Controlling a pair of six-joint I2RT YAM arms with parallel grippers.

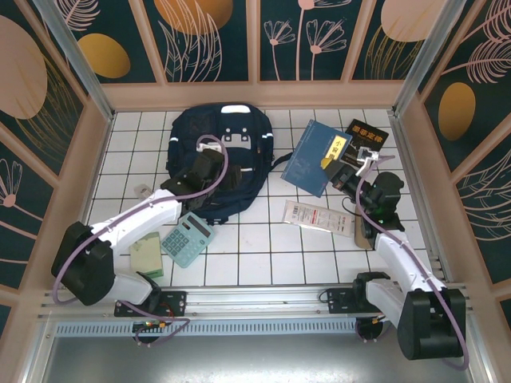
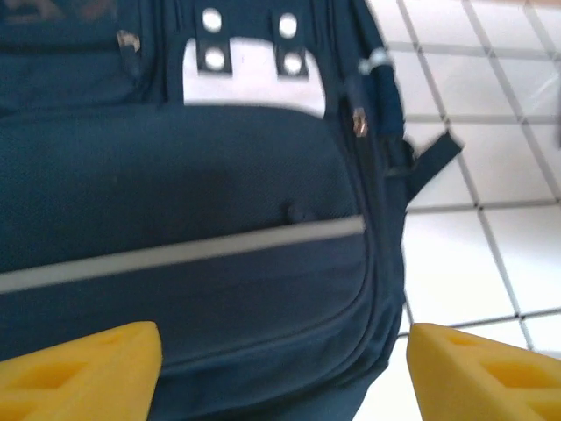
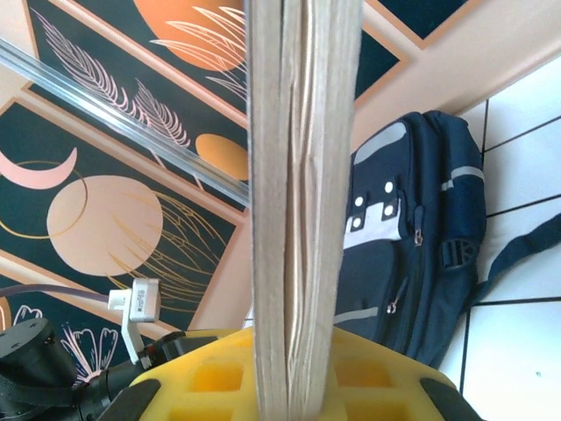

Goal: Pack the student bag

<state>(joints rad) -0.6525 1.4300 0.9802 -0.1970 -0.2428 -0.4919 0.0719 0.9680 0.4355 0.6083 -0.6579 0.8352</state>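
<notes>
While the right jaws grip a book right of the backpack, the left jaws hover open, empty, above it.

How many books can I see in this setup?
2. A blue book is gripped by the right gripper, right of the backpack; a black book with yellow lettering lies just beyond it. More may be hidden inside the backpack.
</notes>
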